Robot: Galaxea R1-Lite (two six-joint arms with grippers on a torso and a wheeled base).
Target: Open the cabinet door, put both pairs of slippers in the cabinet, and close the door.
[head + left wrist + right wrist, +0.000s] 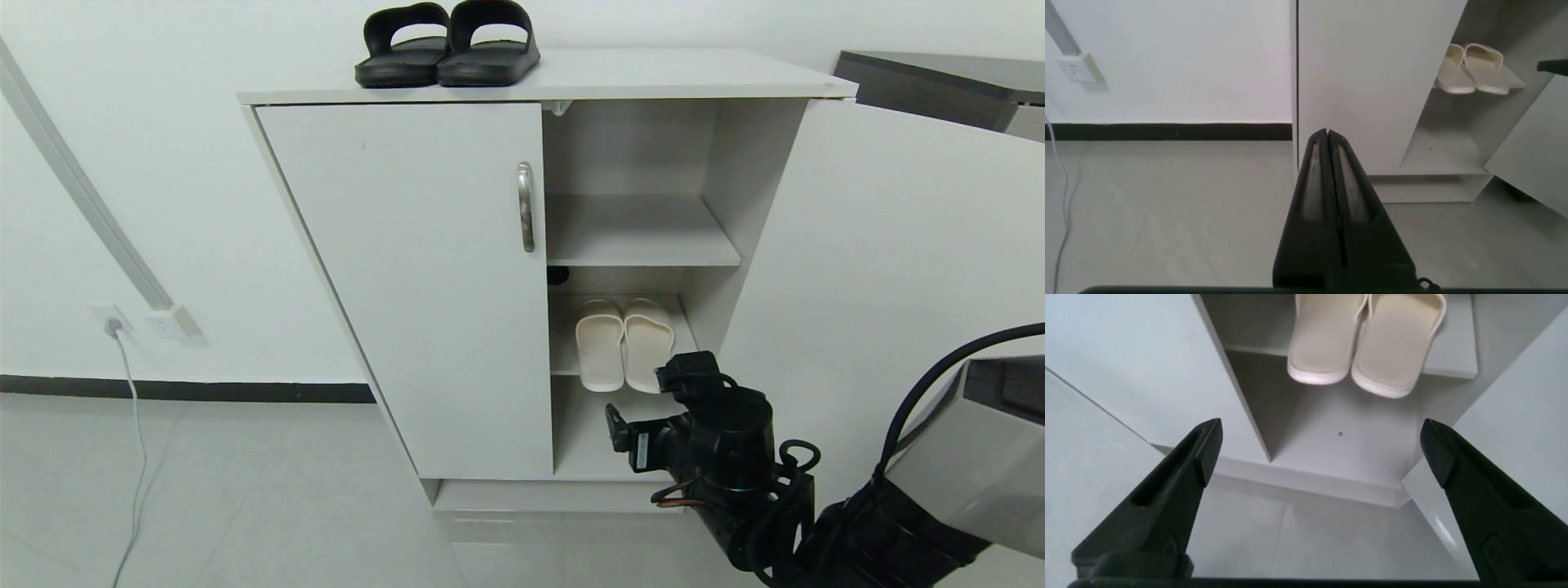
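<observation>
The right gripper [649, 400] stood wide open, its two fingers [1192, 469] spread far apart with nothing between them. It hung before the open right half of the cabinet [653, 75], level with the lowest compartment and just below the front edge of the shelf carrying the white slippers [624, 343]. The right wrist view showed a gap between it and the white slippers, the shelf and the door. The left gripper [1327, 140] was clenched, its fingers pressed flat together on nothing. It sat low over the floor, facing the cabinet's closed left door [408, 286].

There were two pairs of slippers, four in all:
- The white pair lay side by side on the middle shelf inside the cabinet, their ends just over its front edge.
- The black slippers [447, 45] sat side by side on the cabinet's top, toward its left end.

The cabinet had two doors. The left one was shut and bore one metal handle [526, 206], and the right door [882, 261] was swung wide open. The open half showed three compartments, with the upper shelf [641, 233] and the bottom one bare.

Two wall sockets [110, 322] sat on the wall to the left, with one cable [135, 425] trailing down to the floor.
</observation>
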